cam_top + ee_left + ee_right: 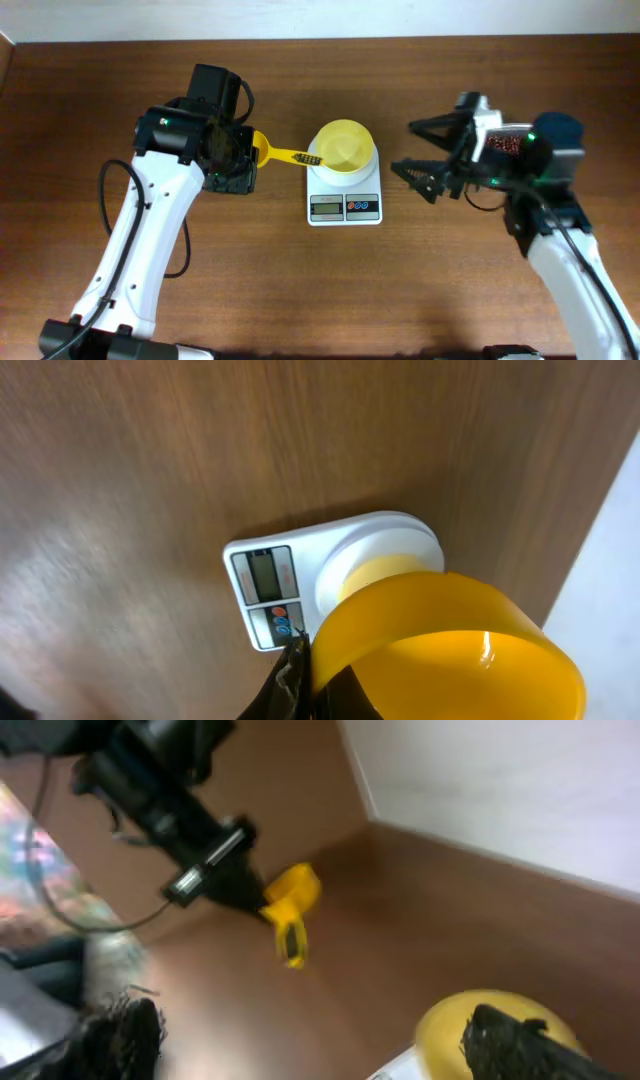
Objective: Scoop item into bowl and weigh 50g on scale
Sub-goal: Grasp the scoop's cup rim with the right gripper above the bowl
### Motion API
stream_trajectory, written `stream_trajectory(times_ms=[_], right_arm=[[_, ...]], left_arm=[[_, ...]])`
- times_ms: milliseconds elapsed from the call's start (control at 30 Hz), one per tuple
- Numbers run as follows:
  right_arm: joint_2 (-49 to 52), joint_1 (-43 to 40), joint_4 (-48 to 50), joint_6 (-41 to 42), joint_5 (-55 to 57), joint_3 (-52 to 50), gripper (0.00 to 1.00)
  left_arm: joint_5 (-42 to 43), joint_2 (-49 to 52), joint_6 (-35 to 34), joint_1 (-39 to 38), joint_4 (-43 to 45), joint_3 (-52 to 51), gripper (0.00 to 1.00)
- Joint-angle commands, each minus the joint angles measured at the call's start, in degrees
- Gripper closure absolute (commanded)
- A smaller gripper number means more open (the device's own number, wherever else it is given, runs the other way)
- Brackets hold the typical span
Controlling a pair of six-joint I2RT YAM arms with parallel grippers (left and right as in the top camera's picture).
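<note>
The pale-yellow bowl (345,147) stands on the white scale (345,207) at mid-table. My left gripper (238,160) is shut on the cup end of a darker yellow scoop (284,154). The scoop's handle points right, toward the bowl's rim. In the left wrist view the scoop's cup (450,650) looks empty, above the scale (268,592) and bowl (385,570). My right gripper (424,152) is open and empty, right of the scale. The right wrist view shows the bowl (450,1020) behind one of its spread fingers (310,1015). Reddish-brown beans (503,145) show behind the right wrist.
The beans lie in a container at the right that the right arm mostly hides. Bare brown table surrounds the scale. A white wall runs along the table's far edge (520,790). Cables hang from the left arm (110,190).
</note>
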Motion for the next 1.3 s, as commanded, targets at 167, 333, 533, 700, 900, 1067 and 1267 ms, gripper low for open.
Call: stream_trajectory(times_ms=[167,333,533,700,900,1067,1267], right_arm=[[12.8,3.8,11.8,42.2,1.4,0.8,0.01],[12.9,8.9,11.8,42.5,8.9,0.8,0.01],[12.9,10.4,13.7,43.4,10.4,0.8,0.01],[12.9,10.4,13.7,43.4,10.4,0.8,0.01],[12.9,10.4,13.7,43.1,10.3,0.8,0.04],[12.9,10.4,13.7,39.3,10.3,0.8,0.23],[12.9,10.4,13.7,38.0,12.1,0.8,0.28]], left_arm=[[-0.5,1.4,-3.4,-0.3,4.9,0.6,1.00],[1.5,5.7,-4.7,-3.0,7.7,0.6,1.00],[1.8,5.9,-7.2,-5.3,9.4,0.6,1.00],[1.8,5.9,-8.2,-10.4,15.3,0.6,1.00],[1.6,5.9,-10.6,-15.2,17.4,0.6,1.00],[1.6,5.9,-10.8,-15.7,17.5,0.6,1.00],[1.6,5.9,-15.5,-15.7,16.8,0.6,1.00]])
